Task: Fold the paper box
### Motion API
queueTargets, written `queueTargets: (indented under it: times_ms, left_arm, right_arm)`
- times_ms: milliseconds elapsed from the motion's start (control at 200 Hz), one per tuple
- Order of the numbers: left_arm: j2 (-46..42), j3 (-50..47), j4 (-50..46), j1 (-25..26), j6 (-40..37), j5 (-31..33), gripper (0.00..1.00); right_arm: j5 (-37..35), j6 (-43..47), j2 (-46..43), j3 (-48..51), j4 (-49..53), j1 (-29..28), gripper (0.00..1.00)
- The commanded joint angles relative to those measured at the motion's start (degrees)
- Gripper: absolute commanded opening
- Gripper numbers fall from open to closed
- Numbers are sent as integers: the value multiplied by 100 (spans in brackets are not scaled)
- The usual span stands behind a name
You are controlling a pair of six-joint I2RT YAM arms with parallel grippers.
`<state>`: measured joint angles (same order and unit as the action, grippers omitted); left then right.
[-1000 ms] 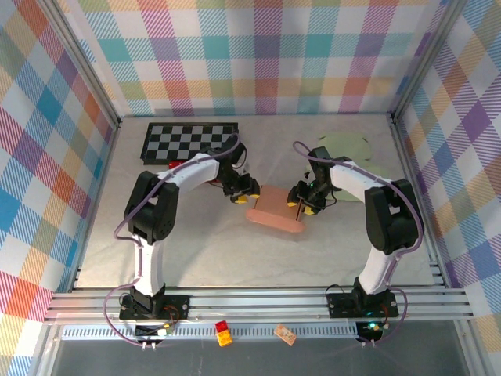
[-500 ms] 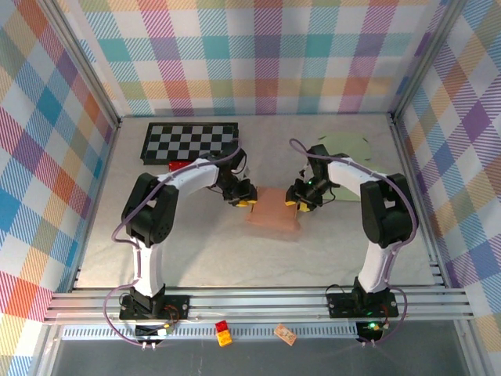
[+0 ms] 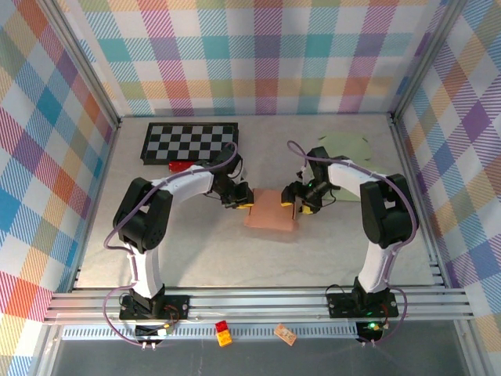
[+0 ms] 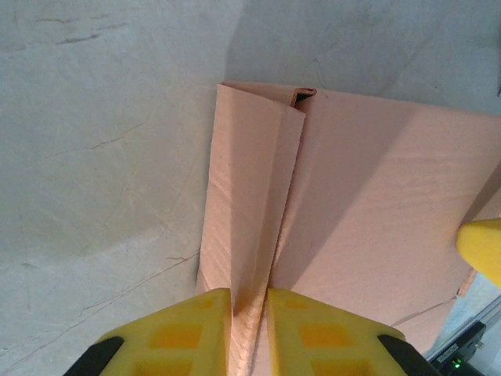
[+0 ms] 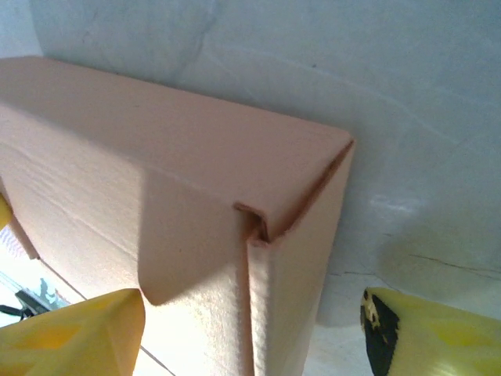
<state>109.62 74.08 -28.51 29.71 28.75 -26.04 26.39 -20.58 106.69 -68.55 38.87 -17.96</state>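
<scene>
The pink paper box [image 3: 272, 211] lies on the gray table [image 3: 196, 243], near the middle, between the two arms. The left gripper [image 3: 241, 196] is at the box's left edge. In the left wrist view its yellow fingers [image 4: 180, 333] are almost together, and the jaws pinch a long folded flap [image 4: 250, 180] that runs along that side of the box. The flap stands up a little from the flat part beside it. The right gripper [image 3: 301, 202] is at the box's right edge. In the right wrist view its jaws are wide apart, with a raised side wall of the box between the two yellow fingers [image 5: 78, 337] — the finger on the right is clear of the wall, with bare table between them. At the corner there, two walls meet and a small tab tucks in. Farther back on the table lies a black and white checkerboard [image 3: 190, 141] on the left, and a pale green angular sheet [image 3: 346, 147] on the right — both well apart from the box.
</scene>
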Motion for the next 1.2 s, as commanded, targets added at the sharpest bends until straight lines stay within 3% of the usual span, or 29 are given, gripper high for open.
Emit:
queueTargets:
  times_ms: [0, 250, 515, 840, 1015, 1195]
  left_arm:
    - [-20, -244, -68, -96, 43, 108, 17]
    - [-9, -375, -37, -254, 7, 99, 15]
    - [37, -351, 29, -291, 51, 73, 15]
    - [-346, -73, 37, -291, 7, 348, 31]
    - [-1105, -219, 345, -146, -659, 1038, 31]
    - [-1670, -536, 610, 308, -2114, 1425, 33]
  right_arm:
    - [503, 216, -150, -3, -252, 42, 75]
    - [1148, 264, -79, 76, -538, 91, 78]
    - [1975, -464, -183, 293, -1307, 95, 73]
    - [2061, -1503, -420, 454, -1683, 105, 58]
    - [2195, -1899, -215, 166, -1438, 126, 48]
    - [2234, -2026, -35, -168, -977, 190, 44]
